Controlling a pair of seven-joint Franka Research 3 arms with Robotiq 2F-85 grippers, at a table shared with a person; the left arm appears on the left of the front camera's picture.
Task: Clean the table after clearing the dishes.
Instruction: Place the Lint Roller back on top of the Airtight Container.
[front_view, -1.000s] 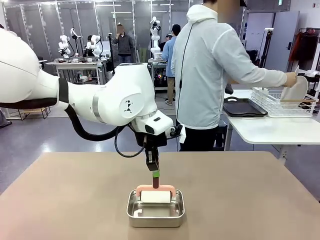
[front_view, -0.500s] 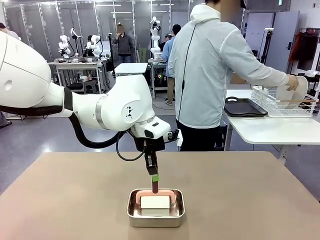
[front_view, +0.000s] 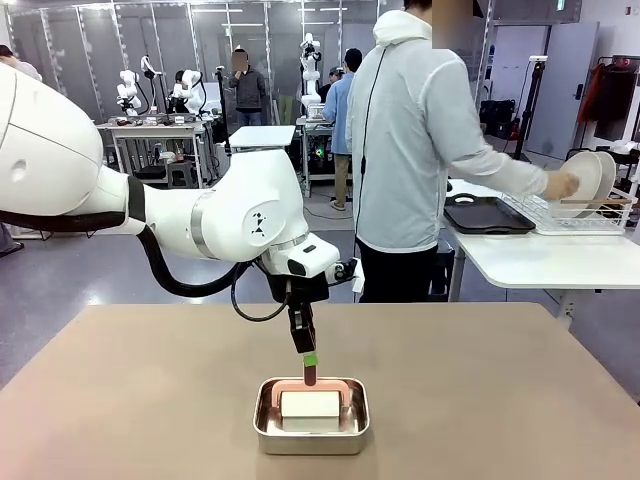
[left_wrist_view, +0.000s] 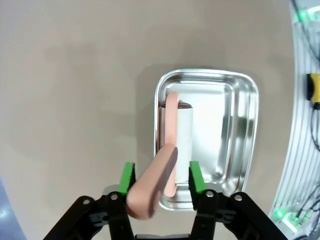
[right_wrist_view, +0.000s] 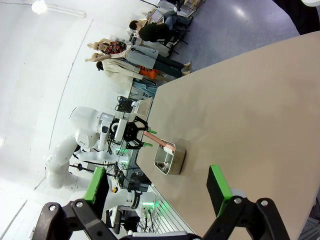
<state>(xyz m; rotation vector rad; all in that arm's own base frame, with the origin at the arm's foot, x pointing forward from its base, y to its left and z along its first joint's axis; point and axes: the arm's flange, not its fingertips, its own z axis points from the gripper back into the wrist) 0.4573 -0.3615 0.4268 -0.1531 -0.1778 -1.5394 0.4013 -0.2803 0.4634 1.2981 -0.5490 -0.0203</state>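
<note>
Called for a straight lift off the pink handle (left_wrist_view: 152, 192) of the roller (left_wrist_view: 186, 132) in the steel pan (left_wrist_view: 247, 130), left jaws apart, right jaws apart too.

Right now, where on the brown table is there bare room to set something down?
The matte brown-beige table is bare left, right and beyond the small rectangular steel pan. It is crowded at the pan itself, which holds the white roller with a pink handle, with the left tool open around that handle.
</note>
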